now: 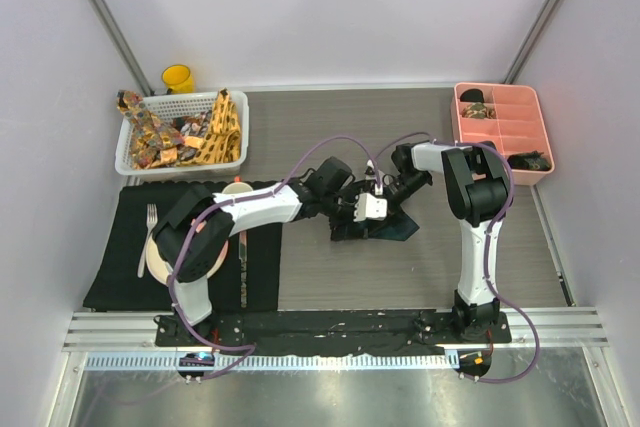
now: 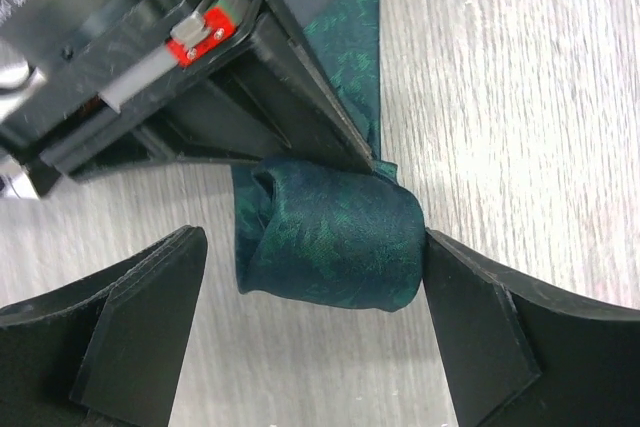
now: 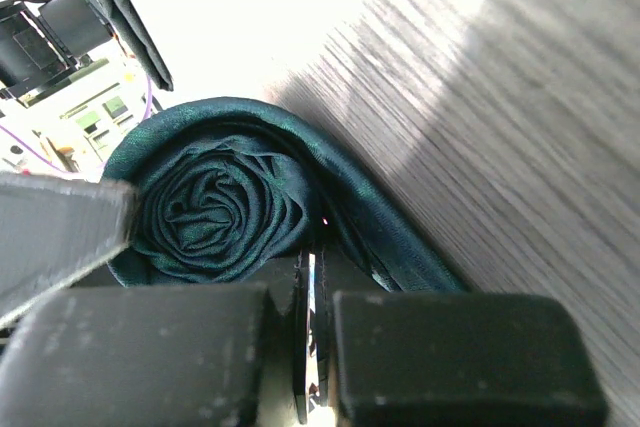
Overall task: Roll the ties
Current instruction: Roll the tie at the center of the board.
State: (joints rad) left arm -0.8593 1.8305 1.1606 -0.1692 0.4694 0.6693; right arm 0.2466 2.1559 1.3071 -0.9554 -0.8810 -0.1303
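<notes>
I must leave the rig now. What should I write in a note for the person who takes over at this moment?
Left gripper: open, one of its fingers on each side of the rolled part of the teal tie, not clamping it.
Right gripper: shut, with its tips against the roll. I cannot tell if it pinches fabric.
Things: the teal tie is at the table's middle. Snack packets are piled loose in the basket, far left.
Done: most of the teal tie is rolled.
Left: roll its loose tail, which lies flat.
</notes>
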